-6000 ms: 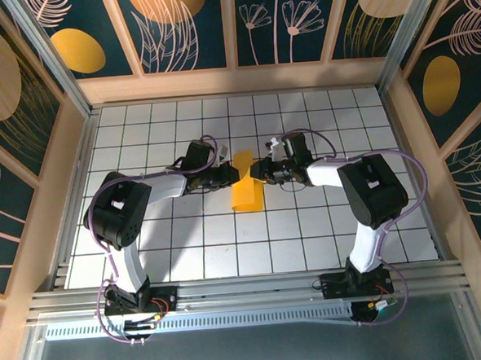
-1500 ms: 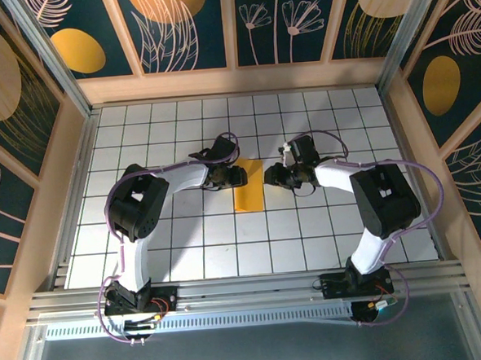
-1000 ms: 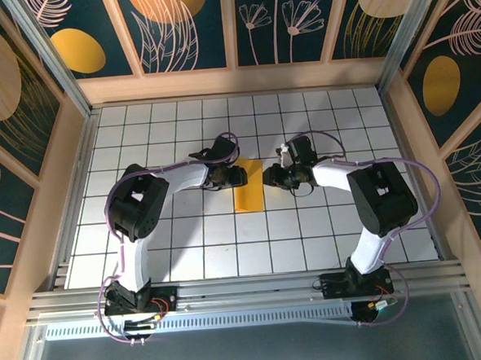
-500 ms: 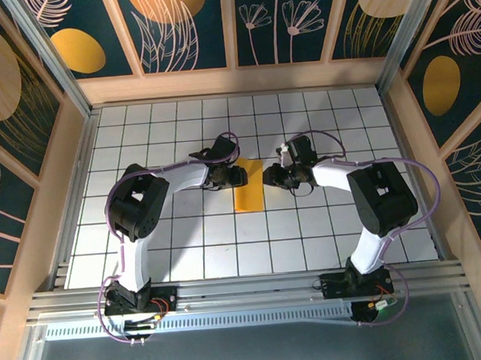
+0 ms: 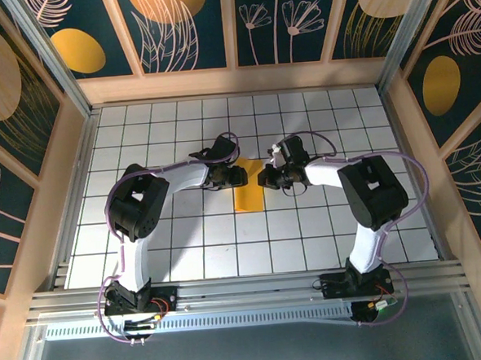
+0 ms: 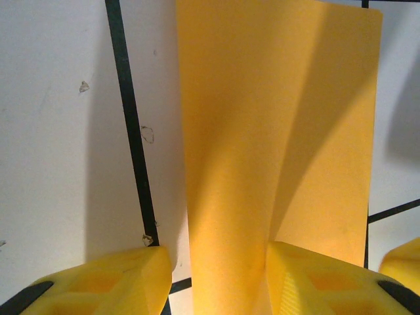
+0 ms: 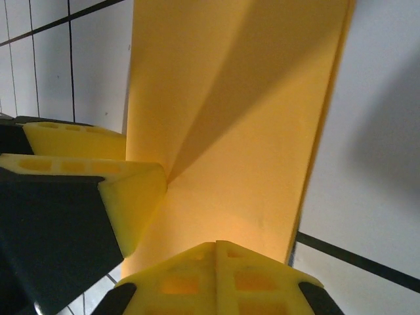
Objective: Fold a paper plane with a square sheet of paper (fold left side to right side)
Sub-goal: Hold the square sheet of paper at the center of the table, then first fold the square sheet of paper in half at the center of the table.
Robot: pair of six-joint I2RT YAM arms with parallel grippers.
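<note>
Two hands met over the middle of the white gridded counter, with the sheet of paper between them. The paper lay as a narrow yellow-orange strip, its long way running from the near side toward the back wall. Its near end was flat on the tiles and its far end was under the fingers. The left hand reached in from the left and the right hand from the right, both low at the strip's far half.

Seen from the left wrist, that hand's yellow fingers stood partly apart. One was over bare counter and the other was against the paper, with a raised fold of the sheet running up between them; they were not pinching it.

Seen from the right wrist, the right hand's fingers were closed together above the sheet, with nothing between them. A soft shadow fell on the tiles beside the paper's long edge.
</note>
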